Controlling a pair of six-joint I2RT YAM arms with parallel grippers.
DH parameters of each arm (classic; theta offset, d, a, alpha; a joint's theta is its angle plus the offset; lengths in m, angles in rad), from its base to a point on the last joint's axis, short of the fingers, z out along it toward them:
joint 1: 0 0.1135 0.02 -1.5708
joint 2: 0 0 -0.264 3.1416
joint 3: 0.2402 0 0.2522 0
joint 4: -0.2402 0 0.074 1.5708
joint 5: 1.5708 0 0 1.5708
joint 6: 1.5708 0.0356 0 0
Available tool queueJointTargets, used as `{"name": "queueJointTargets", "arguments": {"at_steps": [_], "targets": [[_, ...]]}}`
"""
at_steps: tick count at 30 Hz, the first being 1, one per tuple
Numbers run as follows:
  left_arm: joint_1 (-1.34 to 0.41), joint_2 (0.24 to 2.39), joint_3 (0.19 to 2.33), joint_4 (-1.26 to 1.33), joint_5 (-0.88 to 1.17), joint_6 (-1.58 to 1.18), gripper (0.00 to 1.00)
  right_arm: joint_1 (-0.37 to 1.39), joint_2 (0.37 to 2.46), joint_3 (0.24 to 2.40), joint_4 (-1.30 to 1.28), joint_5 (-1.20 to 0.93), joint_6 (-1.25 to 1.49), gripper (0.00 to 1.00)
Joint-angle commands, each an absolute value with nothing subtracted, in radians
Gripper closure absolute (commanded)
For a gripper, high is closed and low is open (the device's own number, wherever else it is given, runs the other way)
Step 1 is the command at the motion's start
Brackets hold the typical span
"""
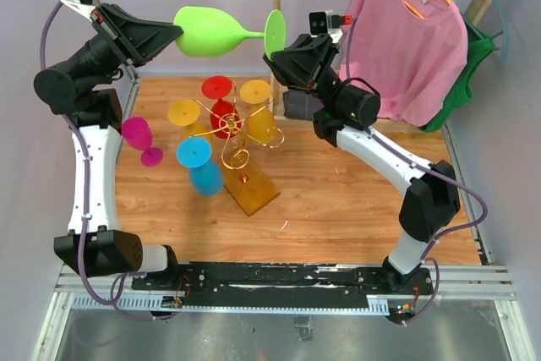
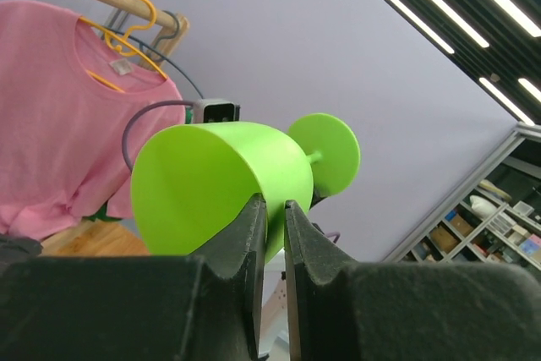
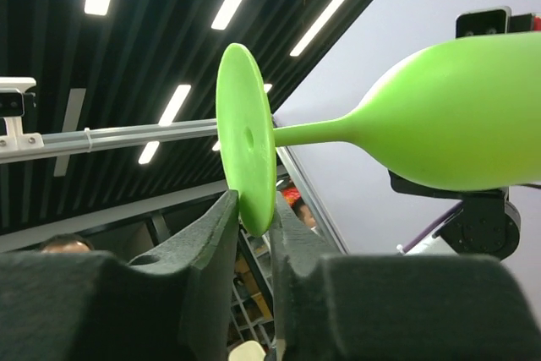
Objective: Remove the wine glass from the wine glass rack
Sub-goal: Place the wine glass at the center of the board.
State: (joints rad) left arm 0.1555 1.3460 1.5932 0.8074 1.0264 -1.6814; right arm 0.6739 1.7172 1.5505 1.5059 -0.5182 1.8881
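A lime-green wine glass (image 1: 207, 31) lies level in the air, high above the back of the table, with one gripper at each end. My left gripper (image 1: 179, 33) (image 2: 272, 205) is shut on the wall of the bowl (image 2: 211, 183) at its rim. My right gripper (image 1: 272, 55) (image 3: 255, 200) straddles the lower edge of the glass's round foot (image 3: 245, 141), its jaws a little apart and loose around it. The wine glass rack (image 1: 237, 137), gold wire on a wooden base (image 1: 251, 188), stands on the table below, apart from the green glass.
Yellow (image 1: 183, 112), red (image 1: 217, 88), orange (image 1: 255, 91) and blue (image 1: 203, 171) glasses hang on the rack. A magenta glass (image 1: 138, 134) stands on the table to its left. A pink shirt (image 1: 414, 40) and a green garment (image 1: 469, 65) hang at the back right.
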Motion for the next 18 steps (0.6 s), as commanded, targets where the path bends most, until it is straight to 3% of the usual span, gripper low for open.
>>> {"name": "queueJointTargets", "arguments": {"at_steps": [1, 4, 8, 10, 18], "targets": [[0.151, 1.316, 1.618, 0.866, 1.028, -1.694, 1.0, 0.684, 1.695, 1.496, 1.572, -0.554, 1.877, 0.75], [0.151, 1.315, 1.618, 0.886, 1.025, -1.702, 1.0, 0.678, 1.671, 1.444, 1.571, -0.552, 1.862, 0.74], [0.151, 1.316, 1.621, 0.899, 1.021, -1.707, 1.0, 0.674, 1.648, 1.409, 1.572, -0.558, 1.849, 0.53], [0.15, 1.318, 1.626, 0.901, 1.019, -1.707, 1.0, 0.671, 1.635, 1.393, 1.572, -0.567, 1.841, 0.48], [0.151, 1.322, 1.623, 0.909, 1.02, -1.705, 1.0, 0.65, 1.543, 1.237, 1.567, -0.609, 1.808, 0.42]]}}
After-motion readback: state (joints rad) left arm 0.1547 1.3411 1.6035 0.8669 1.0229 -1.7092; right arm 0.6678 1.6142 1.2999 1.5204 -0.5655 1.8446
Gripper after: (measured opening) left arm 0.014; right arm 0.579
